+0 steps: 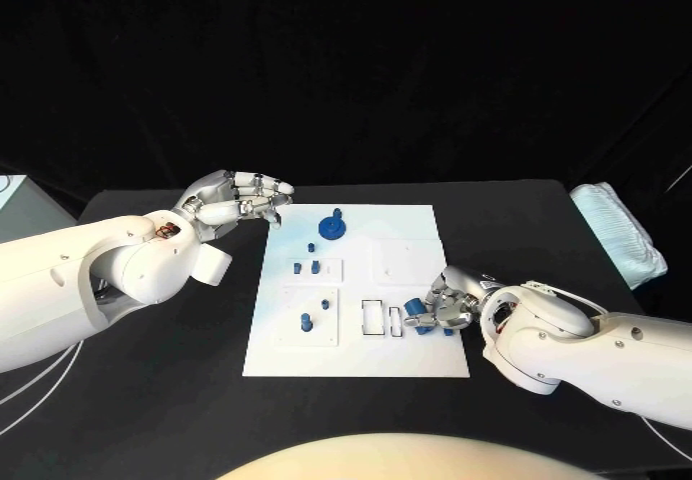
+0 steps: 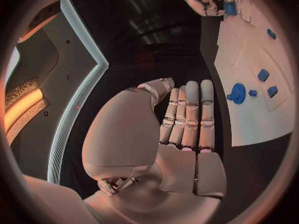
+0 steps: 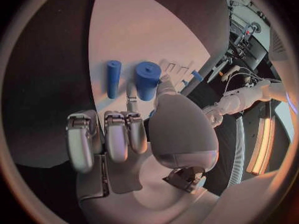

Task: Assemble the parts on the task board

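At the right edge of the task board (image 1: 358, 290), near its front corner, your right robot hand (image 1: 441, 312) hovers with its fingers curled inward over the white plate. Your right wrist view shows a stout blue cylinder (image 3: 147, 80) touching the thumb tip, though you cannot tell whether it is truly pinched; a slimmer blue peg (image 3: 112, 78) lies just beside it. In the head view a small blue part (image 1: 414, 304) sits against that hand's fingertips, next to the narrow slots (image 1: 382, 319) cut in the board.

Your left robot hand (image 1: 238, 200) hovers over the black surface (image 1: 173, 380) just off the board's far left corner. Your left wrist view shows its fingers (image 2: 190, 115) straight and side by side, holding nothing.

On the board, a round blue knob (image 1: 332, 227) stands near the far edge. Small blue pieces (image 1: 307, 266) sit in a square recess toward the left edge, and another blue piece (image 1: 307, 321) stands in the recess nearer the front.
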Controlling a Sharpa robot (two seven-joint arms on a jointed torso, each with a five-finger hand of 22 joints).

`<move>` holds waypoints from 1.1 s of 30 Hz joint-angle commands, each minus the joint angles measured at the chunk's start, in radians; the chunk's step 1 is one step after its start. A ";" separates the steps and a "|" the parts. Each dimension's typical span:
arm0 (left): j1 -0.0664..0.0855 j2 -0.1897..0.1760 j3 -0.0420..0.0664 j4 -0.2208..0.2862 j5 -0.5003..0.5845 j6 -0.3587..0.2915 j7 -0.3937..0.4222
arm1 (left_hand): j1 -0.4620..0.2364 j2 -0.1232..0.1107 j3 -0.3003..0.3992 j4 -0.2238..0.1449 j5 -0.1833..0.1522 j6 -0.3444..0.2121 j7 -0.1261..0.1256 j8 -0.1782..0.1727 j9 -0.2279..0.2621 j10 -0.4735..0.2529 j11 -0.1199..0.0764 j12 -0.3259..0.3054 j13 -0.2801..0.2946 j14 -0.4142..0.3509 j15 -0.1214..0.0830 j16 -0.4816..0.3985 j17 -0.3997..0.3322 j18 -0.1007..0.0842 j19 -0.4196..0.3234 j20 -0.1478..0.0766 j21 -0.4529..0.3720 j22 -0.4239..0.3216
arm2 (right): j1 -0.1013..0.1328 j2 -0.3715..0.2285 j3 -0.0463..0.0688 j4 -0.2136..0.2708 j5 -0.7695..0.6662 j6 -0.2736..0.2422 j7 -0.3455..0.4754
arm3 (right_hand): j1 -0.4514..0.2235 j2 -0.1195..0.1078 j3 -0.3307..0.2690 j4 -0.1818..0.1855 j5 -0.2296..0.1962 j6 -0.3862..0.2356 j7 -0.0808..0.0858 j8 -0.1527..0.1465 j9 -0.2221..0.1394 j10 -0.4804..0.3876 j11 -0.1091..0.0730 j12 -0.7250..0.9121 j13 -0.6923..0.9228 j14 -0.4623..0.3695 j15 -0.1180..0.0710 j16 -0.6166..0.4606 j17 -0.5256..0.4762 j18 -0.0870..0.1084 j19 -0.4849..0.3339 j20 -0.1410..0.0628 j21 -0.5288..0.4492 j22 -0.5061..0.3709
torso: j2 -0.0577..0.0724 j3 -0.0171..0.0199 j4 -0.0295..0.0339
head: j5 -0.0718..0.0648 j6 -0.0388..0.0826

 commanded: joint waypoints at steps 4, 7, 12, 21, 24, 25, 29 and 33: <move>0.000 -0.002 0.001 0.006 0.005 0.021 0.003 | -0.005 0.003 -0.007 0.002 0.001 -0.004 -0.004 0.005 -0.001 -0.005 -0.001 0.004 -0.001 0.006 0.000 -0.005 0.000 0.005 0.004 0.001 -0.006 -0.001 | -0.015 0.018 -0.006 -0.017 -0.038 0.067 -0.028 | 0.047 -0.005 0.022 -0.005 0.002 -0.013 0.000 -0.002 -0.014 0.089 -0.009 -0.007 0.242 0.102 -0.008 0.007 0.241 -0.014 0.105 -0.004 0.002 0.263 | -0.001 -0.0008 0.0013 | 0.001 0.000; 0.000 -0.005 0.001 0.007 0.005 0.021 0.002 | -0.005 0.003 -0.007 0.002 0.001 -0.004 -0.004 0.005 -0.001 -0.005 -0.001 0.004 -0.001 0.006 0.000 -0.005 0.000 0.005 0.004 0.001 -0.006 -0.001 | -0.017 0.020 -0.006 -0.017 -0.031 0.054 -0.026 | 0.076 -0.018 0.074 -0.005 0.003 -0.014 0.000 0.004 -0.014 0.091 -0.009 -0.005 0.246 0.102 -0.009 0.007 0.243 -0.014 0.105 -0.005 0.002 0.263 | -0.002 -0.0012 -0.0007 | 0.001 0.002; 0.000 -0.006 0.001 0.006 0.004 0.022 0.002 | -0.005 0.003 -0.007 0.002 0.001 -0.004 -0.004 0.005 -0.001 -0.005 -0.001 0.004 -0.001 0.006 0.000 -0.005 0.000 0.005 0.004 0.001 -0.007 -0.002 | -0.019 0.022 -0.006 -0.011 0.007 0.009 -0.014 | 0.080 -0.010 0.095 -0.005 0.002 -0.006 -0.003 0.010 -0.014 0.098 -0.011 0.003 0.255 0.103 -0.010 0.008 0.246 -0.014 0.105 -0.006 0.002 0.263 | -0.002 -0.0004 -0.0013 | 0.003 0.002; 0.000 -0.004 0.001 0.005 0.004 0.022 0.001 | -0.004 0.004 -0.006 0.002 0.001 -0.004 -0.004 0.005 -0.002 -0.005 -0.002 0.004 -0.001 0.006 0.000 -0.006 0.000 0.005 0.004 0.001 -0.007 -0.002 | -0.015 0.007 -0.004 0.027 0.090 -0.108 0.033 | 0.078 0.024 0.121 -0.008 -0.001 0.012 -0.012 0.024 -0.014 0.104 -0.019 0.010 0.263 0.105 -0.016 0.012 0.258 -0.014 0.105 -0.010 0.002 0.263 | -0.002 -0.0011 -0.0002 | 0.002 0.005; 0.000 -0.003 0.001 0.004 0.004 0.022 0.001 | -0.003 0.004 -0.006 0.001 0.001 -0.004 -0.004 0.005 -0.002 -0.005 -0.002 0.004 -0.002 0.006 -0.001 -0.006 0.000 0.005 0.004 0.001 -0.008 -0.002 | -0.001 -0.001 -0.002 0.042 0.111 -0.130 0.046 | 0.076 0.037 0.126 -0.007 -0.001 0.018 -0.015 0.028 -0.014 0.104 -0.022 0.010 0.263 0.106 -0.018 0.014 0.263 -0.014 0.105 -0.012 0.002 0.263 | -0.002 -0.0008 -0.0010 | 0.001 0.008; 0.000 -0.003 0.001 0.003 0.004 0.022 0.000 | -0.003 0.004 -0.006 0.001 0.001 -0.004 -0.004 0.005 -0.002 -0.005 -0.002 0.004 -0.002 0.006 -0.001 -0.006 0.000 0.005 0.004 0.001 -0.008 -0.002 | 0.006 -0.002 -0.001 0.045 0.119 -0.133 0.048 | 0.074 0.042 0.127 -0.007 -0.002 0.019 -0.015 0.029 -0.014 0.104 -0.022 0.010 0.263 0.106 -0.019 0.014 0.263 -0.014 0.105 -0.013 0.002 0.263 | -0.002 -0.0009 -0.0010 | 0.000 0.007; 0.000 0.001 0.001 0.000 0.004 0.023 0.000 | -0.002 0.005 -0.006 0.001 0.002 -0.004 -0.004 0.005 -0.002 -0.005 -0.002 0.004 -0.002 0.006 -0.001 -0.006 0.000 0.006 0.004 0.001 -0.008 -0.002 | 0.028 -0.006 0.000 0.058 0.145 -0.137 0.054 | 0.073 0.043 0.127 -0.007 -0.002 0.019 -0.016 0.029 -0.014 0.104 -0.023 0.010 0.263 0.106 -0.019 0.014 0.263 -0.014 0.105 -0.013 0.002 0.263 | -0.003 -0.0030 0.0002 | -0.004 0.011; 0.000 0.003 0.001 -0.001 0.004 0.023 0.000 | -0.002 0.005 -0.006 0.001 0.002 -0.004 -0.004 0.005 -0.002 -0.005 -0.002 0.004 -0.002 0.006 -0.001 -0.006 0.000 0.006 0.004 0.001 -0.008 -0.002 | 0.037 -0.005 0.000 0.074 0.174 -0.135 0.058 | 0.067 0.048 0.127 -0.006 -0.002 0.019 -0.016 0.029 -0.015 0.104 -0.023 0.010 0.263 0.106 -0.020 0.014 0.263 -0.014 0.105 -0.013 0.002 0.263 | -0.002 -0.0012 0.0005 | -0.002 0.011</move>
